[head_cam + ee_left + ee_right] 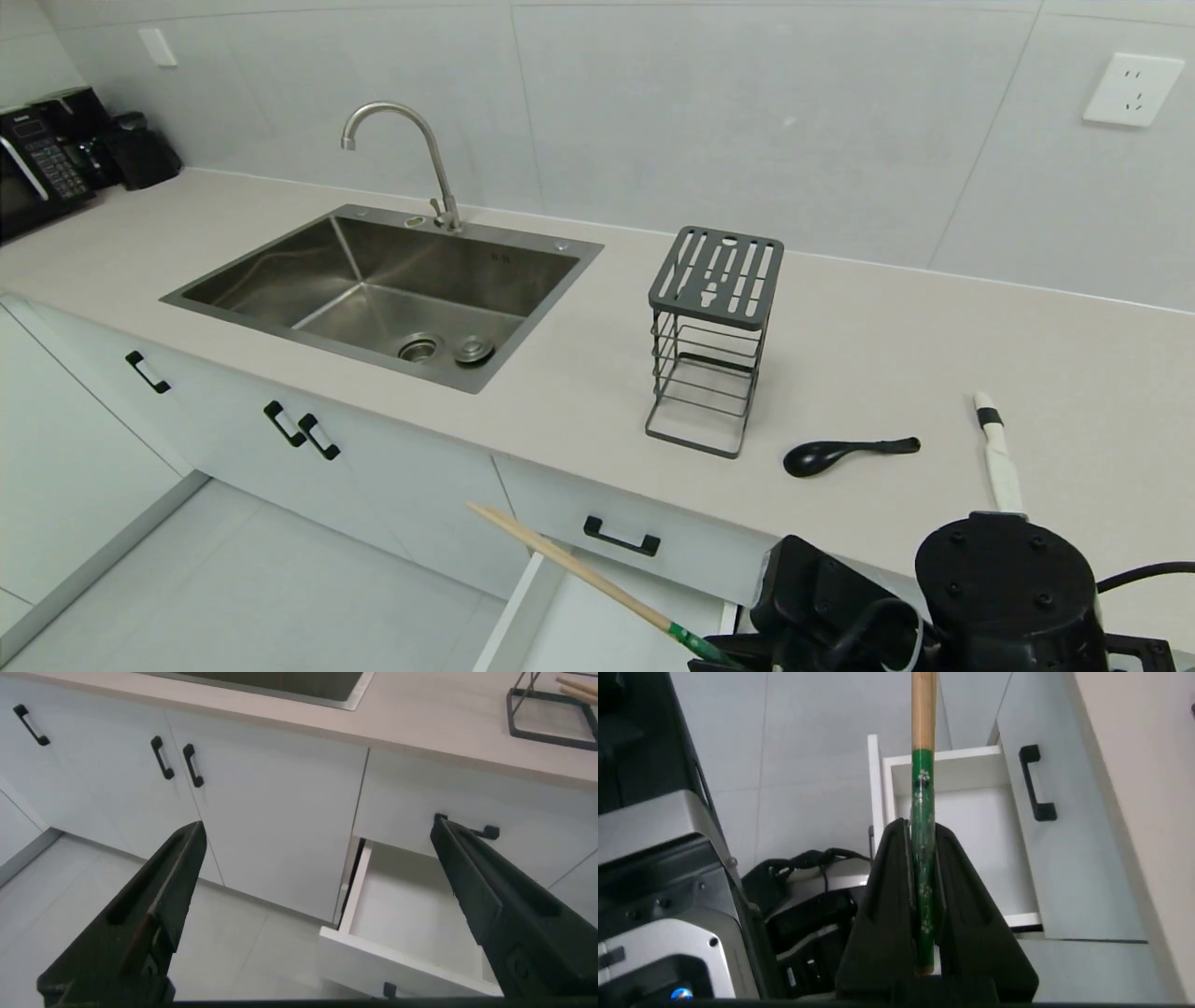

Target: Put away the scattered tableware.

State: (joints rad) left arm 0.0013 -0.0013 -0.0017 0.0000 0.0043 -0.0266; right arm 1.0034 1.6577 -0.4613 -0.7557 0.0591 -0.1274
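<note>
The right gripper (pixel 922 859) was clamped on the green end of a wooden chopstick (pixel 579 565), held slanting above the open drawer (pixel 411 905). The left gripper (pixel 316 835) gaped wide, holding nothing. A black spoon (pixel 845 454) lay on the counter (pixel 560 392), right of the rack (pixel 714 336)

Pale counter (pixel 887 336) runs along the tiled wall. Steel sink (pixel 448 266) is sunk into it left of centre, with a curved tap (pixel 434 159) at its back rim. Dark wire rack (pixel 714 275) stands upright right of the sink. Black spoon (pixel 822 456) lies just right of the rack's foot, bowl toward the rack. White utensil (pixel 997 457) with a black band lies farther right, apart from the spoon. Microwave (pixel 37 173) and a small black appliance (pixel 140 149) sit at the far left end.
</note>
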